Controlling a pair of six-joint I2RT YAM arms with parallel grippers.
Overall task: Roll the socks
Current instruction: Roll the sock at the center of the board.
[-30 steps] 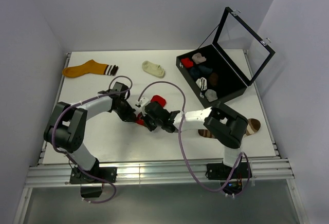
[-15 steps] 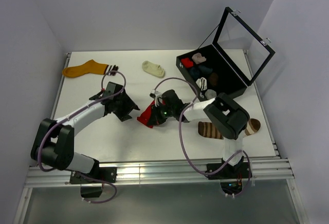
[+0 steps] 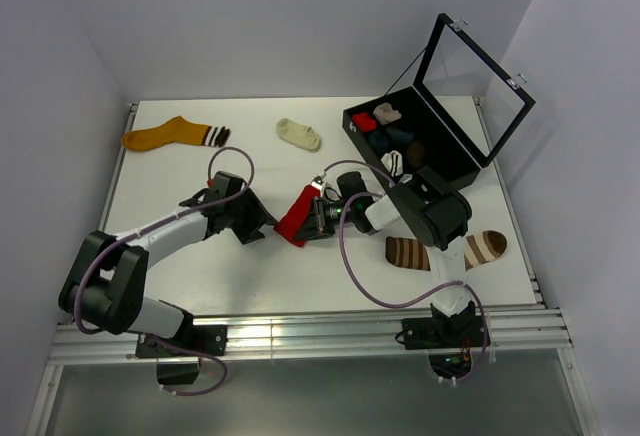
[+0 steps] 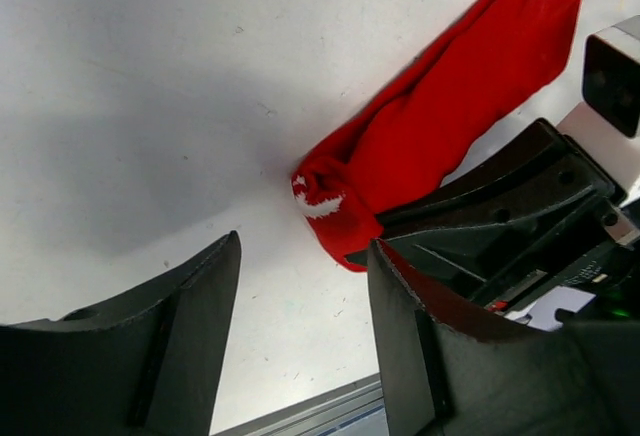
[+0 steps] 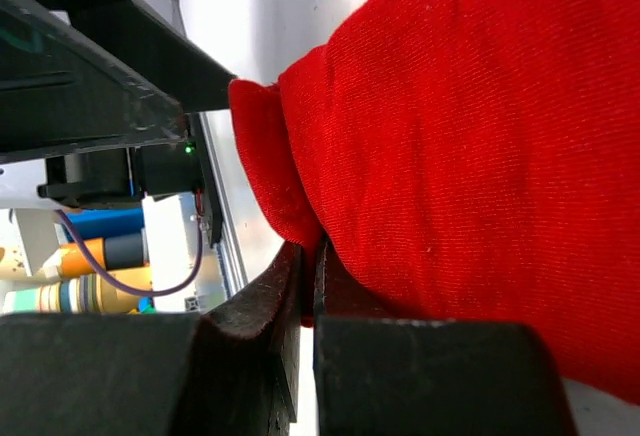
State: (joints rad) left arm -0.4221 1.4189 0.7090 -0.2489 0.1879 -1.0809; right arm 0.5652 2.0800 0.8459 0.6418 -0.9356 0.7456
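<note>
Pale grey walls close in a white table, with a metal rail along the lower edge of the top view

At upper right a black case stands with its clear-paned lid tipped up and back. Inside lie small sock bundles: a red one and a pale one at the far end, dark blue ones in the middle, a brown one, and white-and-black ones at the near end. Whether dividers part them I cannot tell

In the middle of the frame the right gripper has its fingers pinched tight on the edge of the red sock, as the right wrist view shows. The left gripper sits just left of the sock's lower end, fingers spread with only table between them

A second ago both grippers were crowded together over the sock, which lay stretched out under them. Now the left one has let go and drawn back, and the sock still lies stretched as a slanting strip

A brown striped sock lies flat at lower right, partly under the right arm. An orange sock with a striped cuff lies at upper left, and a cream ankle sock at upper centre
</note>
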